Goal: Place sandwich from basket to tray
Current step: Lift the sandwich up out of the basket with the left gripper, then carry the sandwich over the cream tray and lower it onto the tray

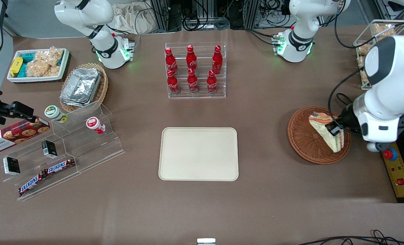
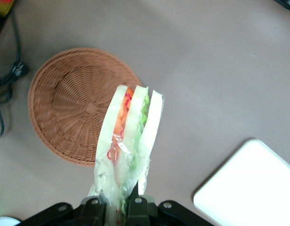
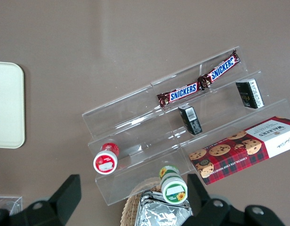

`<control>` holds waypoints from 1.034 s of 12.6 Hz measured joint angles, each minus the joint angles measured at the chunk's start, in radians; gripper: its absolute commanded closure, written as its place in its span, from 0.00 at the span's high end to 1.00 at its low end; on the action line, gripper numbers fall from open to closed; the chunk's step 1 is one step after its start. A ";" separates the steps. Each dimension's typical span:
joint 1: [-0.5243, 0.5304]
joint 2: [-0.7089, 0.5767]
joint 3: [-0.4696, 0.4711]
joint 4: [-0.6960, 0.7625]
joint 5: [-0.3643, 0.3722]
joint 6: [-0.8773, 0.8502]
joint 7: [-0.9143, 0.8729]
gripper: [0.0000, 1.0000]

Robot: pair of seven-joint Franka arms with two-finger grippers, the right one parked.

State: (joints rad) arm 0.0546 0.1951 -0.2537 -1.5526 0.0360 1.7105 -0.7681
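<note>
Tray [image 1: 198,153] nearest camera, bare. Gripper [image 1: 334,128] clamped on sandwich [image 1: 327,131] — held above basket [image 1: 305,143], toward working arm's end.

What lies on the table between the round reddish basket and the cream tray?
Nothing: the front view shows only bare brown table between the basket and the tray. The gripper holds the sandwich above the basket.
</note>
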 measured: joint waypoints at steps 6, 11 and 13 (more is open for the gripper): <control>-0.203 0.261 -0.119 0.138 0.049 0.026 0.056 0.00; -0.300 0.520 -0.118 0.250 0.052 0.269 0.046 0.00; -0.328 0.580 -0.118 0.254 0.060 0.317 0.046 0.00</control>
State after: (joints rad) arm -0.2731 0.7755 -0.3719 -1.2986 0.0956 2.0279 -0.7224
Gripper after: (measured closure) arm 0.828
